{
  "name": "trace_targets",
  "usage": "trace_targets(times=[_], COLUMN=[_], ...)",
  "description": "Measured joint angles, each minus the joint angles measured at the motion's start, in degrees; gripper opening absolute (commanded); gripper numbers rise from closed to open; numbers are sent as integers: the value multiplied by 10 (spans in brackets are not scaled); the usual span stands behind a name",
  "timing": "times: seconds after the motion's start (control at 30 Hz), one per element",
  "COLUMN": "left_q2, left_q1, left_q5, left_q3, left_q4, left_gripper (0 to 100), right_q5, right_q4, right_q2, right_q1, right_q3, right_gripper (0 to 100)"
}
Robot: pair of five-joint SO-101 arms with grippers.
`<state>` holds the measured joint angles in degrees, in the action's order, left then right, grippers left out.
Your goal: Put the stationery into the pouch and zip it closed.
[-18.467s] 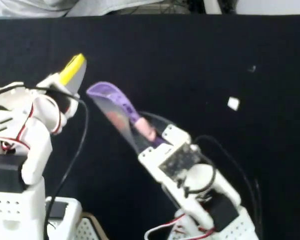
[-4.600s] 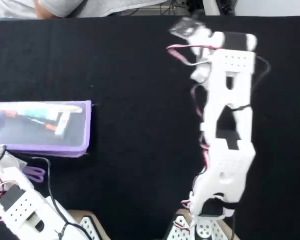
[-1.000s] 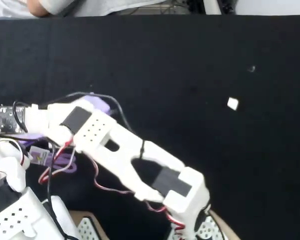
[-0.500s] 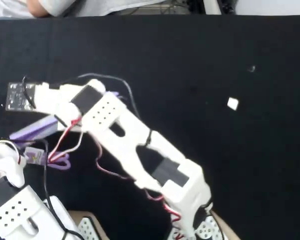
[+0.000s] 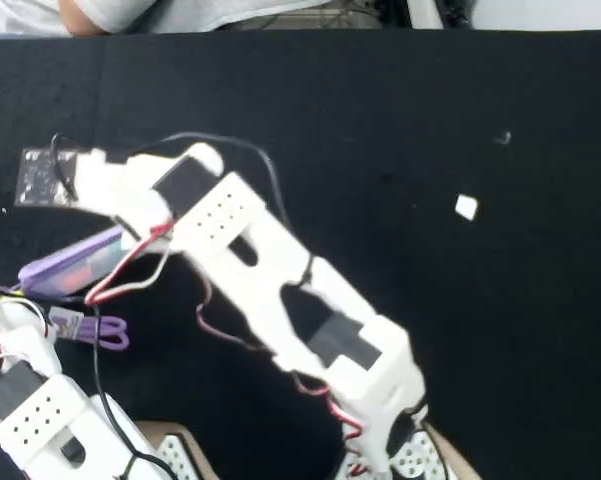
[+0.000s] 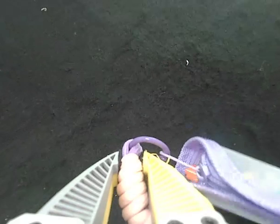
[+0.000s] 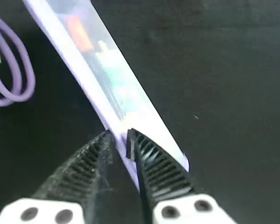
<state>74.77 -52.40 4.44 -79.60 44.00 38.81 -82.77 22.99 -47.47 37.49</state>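
- We count one black cloth-covered table, and everything else is on or above it.
- We count two white jointed arms. One stretches across to the long flat clear plastic pouch with purple edging, and the other is folded up just beside the pouch's near side.
- The right gripper has its two black ribbed fingers pinched onto the pouch's purple edge.
- The left gripper, with one yellow and one pale grey finger, is clamped on the pink braided cord just off the pouch's end.
- There is one pouch, tilted on its edge rather than lying flat. Through its clear side we see orange and teal stationery, but the pieces are too blurred for us to count.
- We count one purple cord loop, which is held up off the cloth just beside the pouch.
- We count one small white scrap well apart from the pouch, on the far side of the outstretched arm.
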Motion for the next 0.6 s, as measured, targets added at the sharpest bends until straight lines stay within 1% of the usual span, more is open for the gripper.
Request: trace_targets(times=[0.07,0.2,0.27,0.43,0.6], left_q2=[0,0,-2,-7,-7], left_q1=[-1,-3,-15,-21,-20], left_q5=[-4,-40,-46,-48,-49], left_q3=[-28,-62,-91,-97,-96], left_q4=[-24,-60,-59,-60,-50], left_gripper=[33,30,30,30,30], right_q5=[4,4,4,4,4], right_q4=[-6,-8,-8,-8,-8], right_q2=[-1,-1,4,39,83], right_q1=[18,43,47,46,19], right_q3=[10,13,15,18,18], right_gripper=[10,10,10,11,16])
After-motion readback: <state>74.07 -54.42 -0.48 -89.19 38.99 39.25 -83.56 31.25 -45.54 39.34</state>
